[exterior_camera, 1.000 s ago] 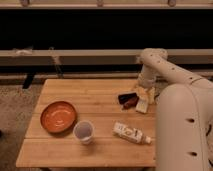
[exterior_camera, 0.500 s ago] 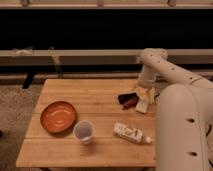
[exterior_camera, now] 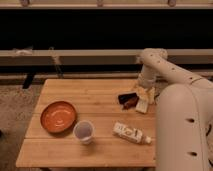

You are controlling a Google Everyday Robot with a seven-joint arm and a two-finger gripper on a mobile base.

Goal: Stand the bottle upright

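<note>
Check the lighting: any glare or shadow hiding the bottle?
Camera view: warm, dim light, no glare on the table; background near black. Camera view: the bottle lies clearly lit at front right; the gripper hangs over the table's far right, and the white arm blocks the frame's right side.

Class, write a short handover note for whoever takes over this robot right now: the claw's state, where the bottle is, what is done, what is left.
Claw: open, holding nothing, over the far right part of the table, apart from the bottle.
Bottle: lying on its side near the table's front right, cap end pointing right, just right of the cup.
Done: nothing yet; the bottle is not upright.
Left: bring the claw down to the bottle, grip it, stand it on its base, let go.
</note>
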